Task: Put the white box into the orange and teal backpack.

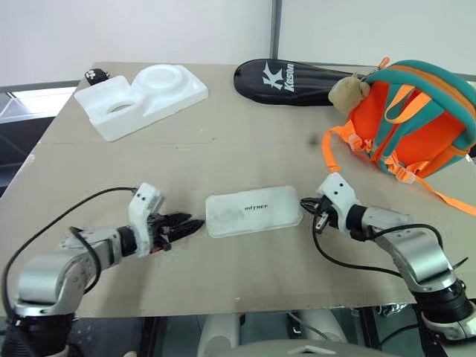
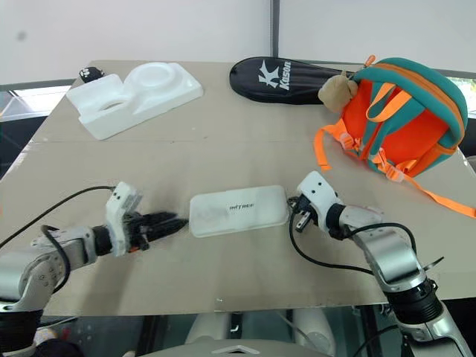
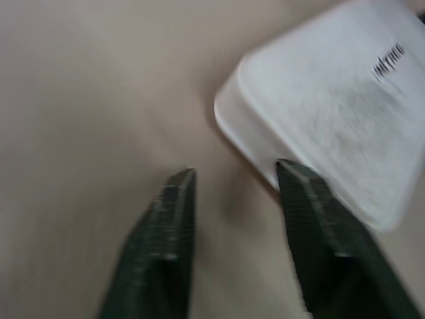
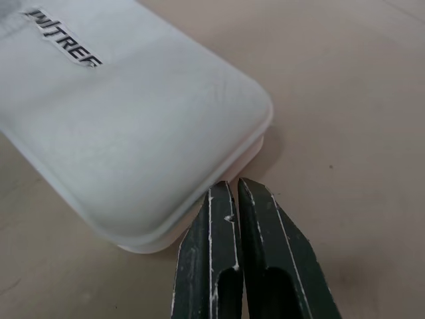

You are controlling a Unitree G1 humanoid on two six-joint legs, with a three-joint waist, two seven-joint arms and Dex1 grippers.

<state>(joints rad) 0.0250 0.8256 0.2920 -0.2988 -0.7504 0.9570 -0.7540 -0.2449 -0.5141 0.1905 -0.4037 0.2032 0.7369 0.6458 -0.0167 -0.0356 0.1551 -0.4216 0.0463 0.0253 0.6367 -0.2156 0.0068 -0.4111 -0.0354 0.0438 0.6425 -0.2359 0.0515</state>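
The white box [image 1: 253, 211] lies flat on the tan table [image 1: 245, 141], near the front, lettering up. My left gripper [image 1: 195, 224] rests just off the box's left end. In the left wrist view its fingers [image 3: 166, 219] stand open over bare table, one tip at the box's [image 3: 345, 113] corner. My right gripper [image 1: 306, 202] is shut with nothing in it, tips right at the box's right end; the right wrist view shows its fingertips [image 4: 219, 212] pressed together beside the box's [image 4: 133, 133] rounded corner. The orange and teal backpack [image 1: 409, 123] stands at the back right with a tan plush toy [image 1: 348, 91] on it.
A chunky white foam block [image 1: 141, 97] with a round recess lies at the back left, a small black object [image 1: 97, 74] behind it. A long black racket case [image 1: 297, 80] lies along the far edge. An orange strap [image 1: 446, 199] trails from the backpack toward the right edge.
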